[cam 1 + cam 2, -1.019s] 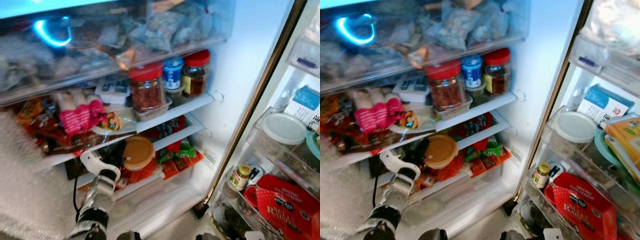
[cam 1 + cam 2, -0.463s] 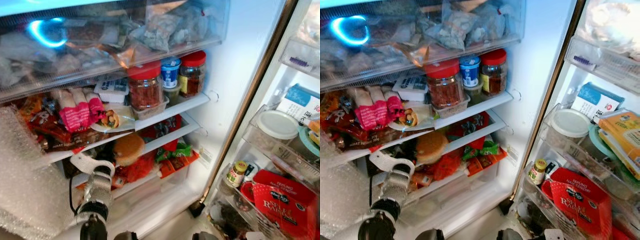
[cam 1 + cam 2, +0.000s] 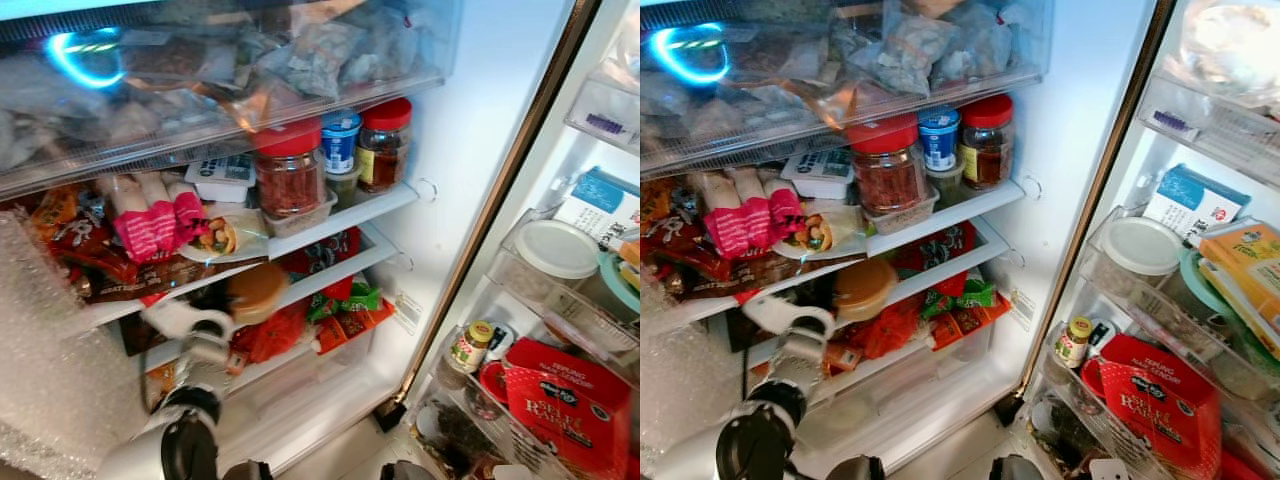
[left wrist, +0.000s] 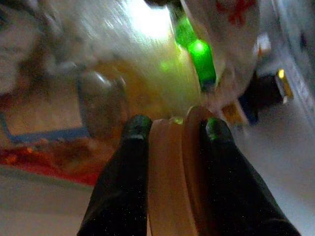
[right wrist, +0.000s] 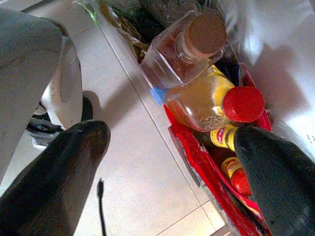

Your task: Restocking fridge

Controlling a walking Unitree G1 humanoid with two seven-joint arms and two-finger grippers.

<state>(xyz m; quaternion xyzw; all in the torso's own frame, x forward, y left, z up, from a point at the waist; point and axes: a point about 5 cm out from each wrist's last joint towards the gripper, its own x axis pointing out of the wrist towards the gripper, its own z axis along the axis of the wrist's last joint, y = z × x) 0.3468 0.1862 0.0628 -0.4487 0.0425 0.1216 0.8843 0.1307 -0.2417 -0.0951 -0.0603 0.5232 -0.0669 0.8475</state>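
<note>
Fingers [image 4: 135, 147] of the left gripper [image 4: 172, 129] pinch a tan lidded tub [image 3: 255, 290] by its rim on the lower fridge shelf [image 3: 330, 275]; probably light, stiff, slippery. Right gripper [image 5: 167, 147] hangs spread near door-bin bottles [image 5: 211, 98].

Three jars [image 3: 290, 170] stand on the shelf [image 3: 350, 218] above the tub [image 3: 255, 292].

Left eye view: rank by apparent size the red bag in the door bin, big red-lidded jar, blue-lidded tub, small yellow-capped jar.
1. red bag
2. big red-lidded jar
3. blue-lidded tub, partly hidden, so less sure
4. small yellow-capped jar
</note>
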